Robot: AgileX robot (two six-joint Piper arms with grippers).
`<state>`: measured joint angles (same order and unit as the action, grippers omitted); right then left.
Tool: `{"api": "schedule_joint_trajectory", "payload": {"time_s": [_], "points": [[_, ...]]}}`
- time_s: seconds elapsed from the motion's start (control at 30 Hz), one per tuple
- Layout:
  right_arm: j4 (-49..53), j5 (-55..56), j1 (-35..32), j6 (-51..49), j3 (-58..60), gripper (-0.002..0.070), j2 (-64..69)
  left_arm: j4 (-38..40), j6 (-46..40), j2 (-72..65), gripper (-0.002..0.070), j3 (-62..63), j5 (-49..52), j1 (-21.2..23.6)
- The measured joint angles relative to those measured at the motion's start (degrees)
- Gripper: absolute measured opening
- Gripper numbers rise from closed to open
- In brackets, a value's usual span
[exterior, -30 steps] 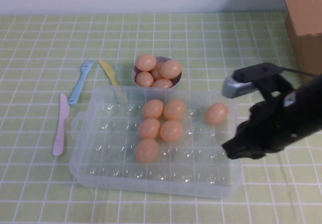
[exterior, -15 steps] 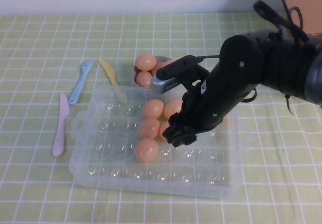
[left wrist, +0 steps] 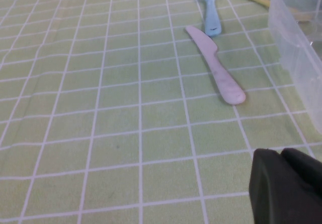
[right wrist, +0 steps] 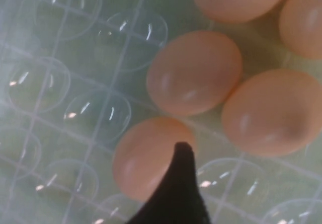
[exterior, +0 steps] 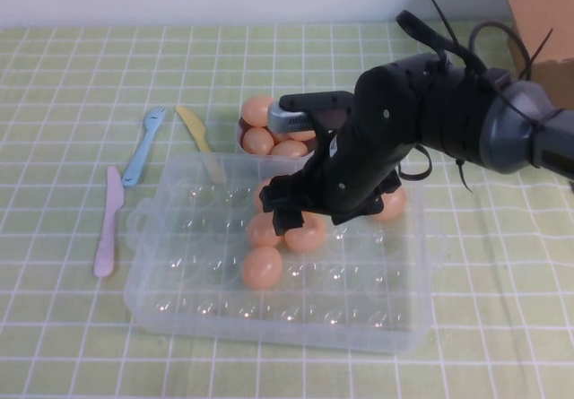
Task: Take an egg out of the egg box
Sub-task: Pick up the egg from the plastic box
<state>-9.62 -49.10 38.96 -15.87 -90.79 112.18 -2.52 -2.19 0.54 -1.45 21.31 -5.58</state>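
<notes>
The egg box (exterior: 179, 278) is a clear dimpled tray mid-table. It holds a cluster of peach-orange eggs and one apart at the right (exterior: 392, 203). My right gripper (exterior: 287, 212) hovers low over the cluster, open and empty. In the right wrist view one black finger (right wrist: 177, 183) shows, its tip over the front egg (right wrist: 146, 158), which also shows in the high view (exterior: 262, 267). Two more eggs (right wrist: 193, 73) (right wrist: 274, 110) lie just beyond it. My left gripper (left wrist: 280, 154) is shut and empty above the mat, left of the box (left wrist: 297, 38).
A small bowl of eggs (exterior: 269, 128) stands just behind the box. A pink knife (exterior: 108, 224), a blue fork (exterior: 143, 146) and a yellow knife (exterior: 195, 130) lie to its left. A brown cardboard box (exterior: 543, 22) stands at the back right.
My right arm has swung left from the box's right edge across the tray and now sits over the egg cluster. The eggs have not moved.
</notes>
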Motion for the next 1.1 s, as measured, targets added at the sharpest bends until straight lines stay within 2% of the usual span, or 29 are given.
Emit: {"api": "schedule_joint_trajectory", "payload": {"time_s": [0.17,0.4,0.67,0.87,1.1], "points": [[2.22,0.26,0.00,-1.48,-0.96,0.0570,1.30,0.00,0.00,0.00,-0.0005,0.00,0.00,0.00],[3.17,0.26,0.00,-1.58,-1.19,0.0526,2.68,0.00,0.00,0.00,-0.0005,0.00,0.00,0.00],[3.17,0.38,0.00,-1.58,-1.45,0.0517,2.80,0.00,0.00,0.00,-0.0005,0.00,0.00,0.00],[2.94,-0.72,0.00,7.69,-1.45,0.0517,2.80,0.00,0.00,0.00,-0.0004,0.00,0.00,0.00],[1.06,-0.61,0.00,12.15,-1.45,0.0517,3.02,0.00,0.00,0.00,-0.0004,0.00,0.00,0.00]]}}
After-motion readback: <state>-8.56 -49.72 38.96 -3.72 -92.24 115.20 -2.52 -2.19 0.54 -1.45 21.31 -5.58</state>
